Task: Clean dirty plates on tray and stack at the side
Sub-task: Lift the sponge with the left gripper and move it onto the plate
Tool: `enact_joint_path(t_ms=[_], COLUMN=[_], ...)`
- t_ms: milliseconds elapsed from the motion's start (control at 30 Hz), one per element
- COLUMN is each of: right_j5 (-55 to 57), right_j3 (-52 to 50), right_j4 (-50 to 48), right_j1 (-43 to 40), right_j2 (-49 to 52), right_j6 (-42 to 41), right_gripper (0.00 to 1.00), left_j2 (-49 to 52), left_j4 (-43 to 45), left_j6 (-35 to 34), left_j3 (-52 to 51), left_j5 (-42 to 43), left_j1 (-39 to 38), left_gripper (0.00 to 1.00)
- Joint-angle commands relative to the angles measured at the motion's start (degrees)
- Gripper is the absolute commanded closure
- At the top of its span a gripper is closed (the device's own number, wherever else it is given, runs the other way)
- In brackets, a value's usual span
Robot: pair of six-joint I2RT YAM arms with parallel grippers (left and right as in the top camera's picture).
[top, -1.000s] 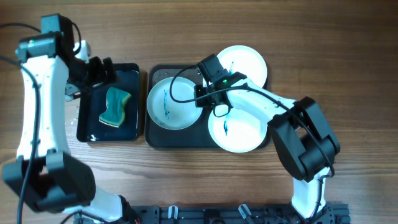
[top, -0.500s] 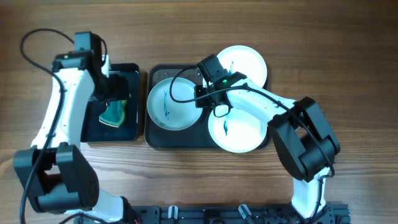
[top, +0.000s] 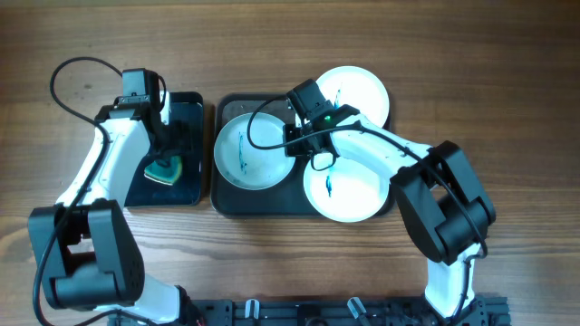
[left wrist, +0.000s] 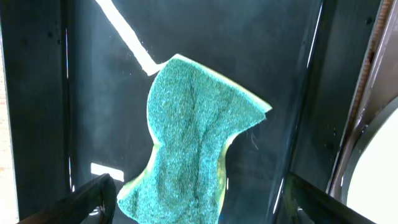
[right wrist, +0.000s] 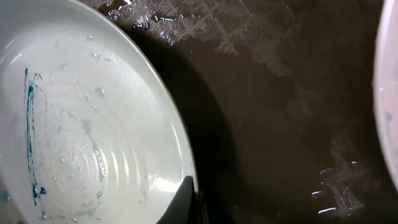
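Observation:
Three white plates lie on the dark grey tray (top: pixel 301 205): a left plate (top: pixel 245 149) with blue-green smears, a far-right plate (top: pixel 361 91) and a near-right plate (top: pixel 352 192). My right gripper (top: pixel 291 145) is shut on the left plate's right rim. In the right wrist view its dark fingertip (right wrist: pixel 181 198) sits over the edge of that wet, smeared plate (right wrist: pixel 81 124). My left gripper (top: pixel 164 152) hangs open over the green sponge (top: pixel 166 169). In the left wrist view its fingers (left wrist: pixel 87 202) stand apart on either side of the sponge (left wrist: pixel 193 137).
The sponge lies in a smaller black tray (top: pixel 188 186) left of the large tray. The large tray's wet floor (right wrist: pixel 286 124) shows beside the held plate, with another plate's rim (right wrist: pixel 388 93) at the right edge. Bare wood table (top: pixel 471 72) surrounds both trays.
My left arm has come down over the small tray and now sits over the sponge, its jaws narrowing slightly. The right arm and the plates have not moved.

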State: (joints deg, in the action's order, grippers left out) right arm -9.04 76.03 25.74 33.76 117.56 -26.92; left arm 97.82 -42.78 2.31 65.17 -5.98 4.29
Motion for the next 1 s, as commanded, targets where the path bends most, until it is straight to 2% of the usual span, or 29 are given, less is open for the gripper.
enact_joint_path(t_ms=[0, 167, 400, 500, 567, 600, 700, 833, 967], right_j5=[-0.4, -0.4, -0.4, -0.4, -0.4, -0.4, -0.5, -0.5, -0.5], right_j3=[0.4, 0.4, 0.4, 0.4, 0.4, 0.4, 0.4, 0.4, 0.4], right_j4=[0.9, 0.7, 0.7, 0.7, 0.7, 0.7, 0.6, 0.5, 0.5], right_j1=[0.2, 0.2, 0.2, 0.2, 0.2, 0.2, 0.2, 0.2, 0.2], right_j2=[1.4, 1.4, 1.4, 1.4, 1.4, 1.4, 1.4, 1.4, 1.4], right_j6=[1.3, 1.3, 1.3, 1.4, 1.4, 1.4, 1.3, 1.3, 1.3], right_gripper=[0.96, 0.96, 0.96, 0.96, 0.96, 0.96, 0.96, 0.96, 0.96], left_j2=[2.7, 4.8, 9.0, 9.2, 9.2, 9.2, 9.2, 8.2, 4.0], left_j4=[0.9, 1.5, 2.1, 2.2, 2.4, 2.4, 2.8, 0.7, -7.2], left_j6=[0.5, 0.5, 0.5, 0.5, 0.5, 0.4, 0.2, -2.8, -6.3], left_j3=[-0.5, -0.5, -0.5, -0.5, -0.5, -0.5, -0.4, 0.9, 8.0], left_j5=[0.9, 1.2, 2.3, 2.3, 2.3, 2.3, 2.3, 2.3, 2.5], left_j1=[0.5, 0.5, 0.7, 0.7, 0.7, 0.7, 0.7, 0.7, 0.7], left_gripper=[0.18, 0.20, 0.36, 0.47, 0.59, 0.71, 0.96, 0.96, 0.96])
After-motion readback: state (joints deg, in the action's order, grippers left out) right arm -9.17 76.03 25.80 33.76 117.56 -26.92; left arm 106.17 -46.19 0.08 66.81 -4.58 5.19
